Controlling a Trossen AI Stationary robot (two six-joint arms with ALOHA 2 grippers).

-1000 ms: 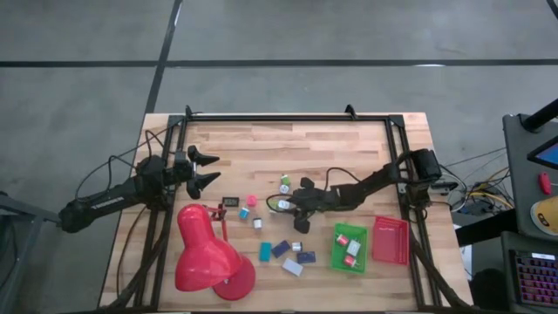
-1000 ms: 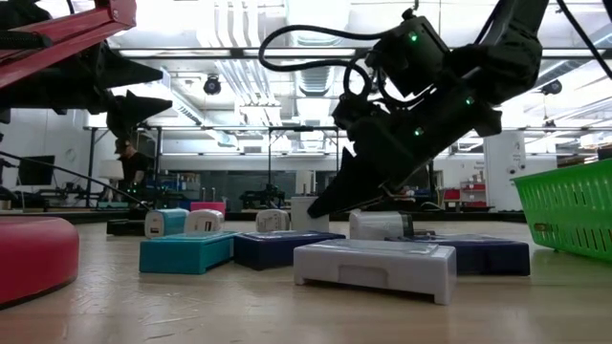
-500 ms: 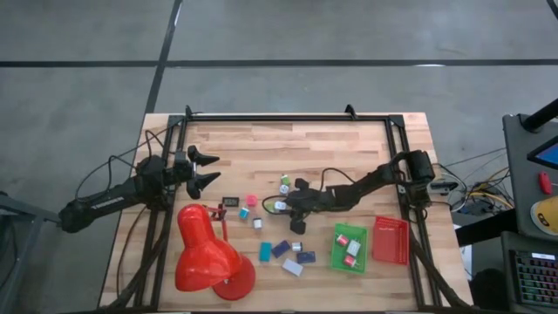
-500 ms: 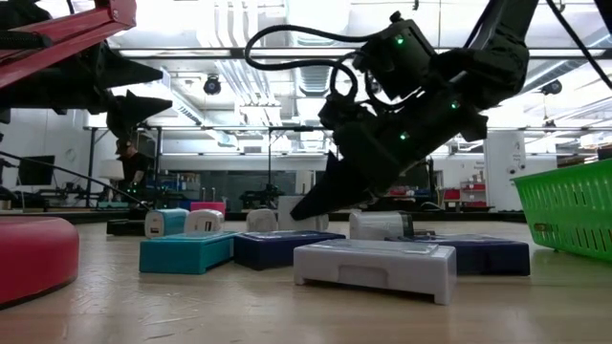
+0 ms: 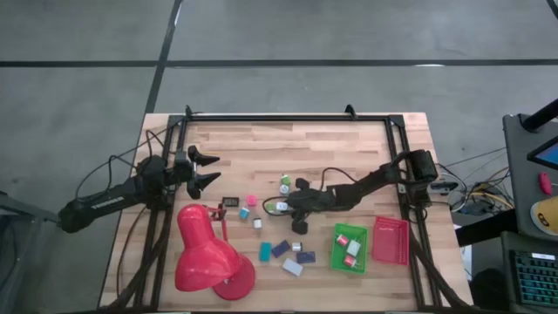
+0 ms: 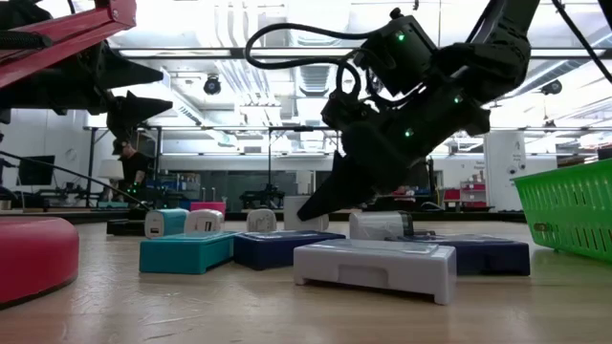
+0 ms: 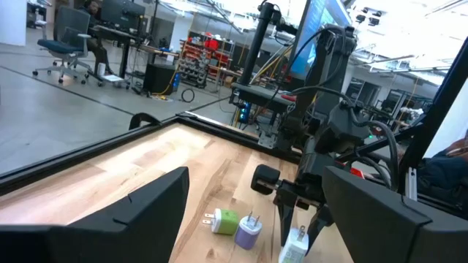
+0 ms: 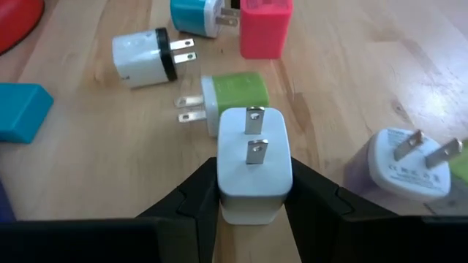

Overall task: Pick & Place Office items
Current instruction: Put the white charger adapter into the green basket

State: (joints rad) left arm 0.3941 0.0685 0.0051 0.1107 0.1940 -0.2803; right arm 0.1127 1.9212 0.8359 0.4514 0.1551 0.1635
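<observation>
My right gripper (image 5: 281,208) is low over the middle of the table, shut on a white plug cube (image 8: 254,164) whose two prongs face the wrist camera. Right beyond it lies a green plug (image 8: 234,93), with a white-and-black plug (image 8: 144,57), a teal plug (image 8: 197,14) and a pink cube (image 8: 267,29) farther off. A lavender plug (image 8: 406,164) lies to one side. Flat teal (image 5: 265,251), dark blue (image 5: 280,249) and white (image 5: 292,267) blocks lie nearer the front edge. My left gripper (image 5: 214,168) is open, raised over the far left of the table. My right gripper pinches the white plug cube by two opposite side faces (image 8: 223,183), one finger (image 8: 194,193) on each side. The fingers slant down from the table's right. In the low view the cube (image 6: 302,212) sits upright with its bottom at about table level.
A big red desk lamp (image 5: 209,253) fills the near left corner. A green tray (image 5: 349,253) with a few pieces in it and a red tray (image 5: 390,240) stand near right. A black frame (image 5: 288,118) runs along the table's edges. Bare wood lies along the far side.
My right gripper has moved a little toward the table's left, still shut on the white plug cube, which has gone with it. My left arm has kept still.
</observation>
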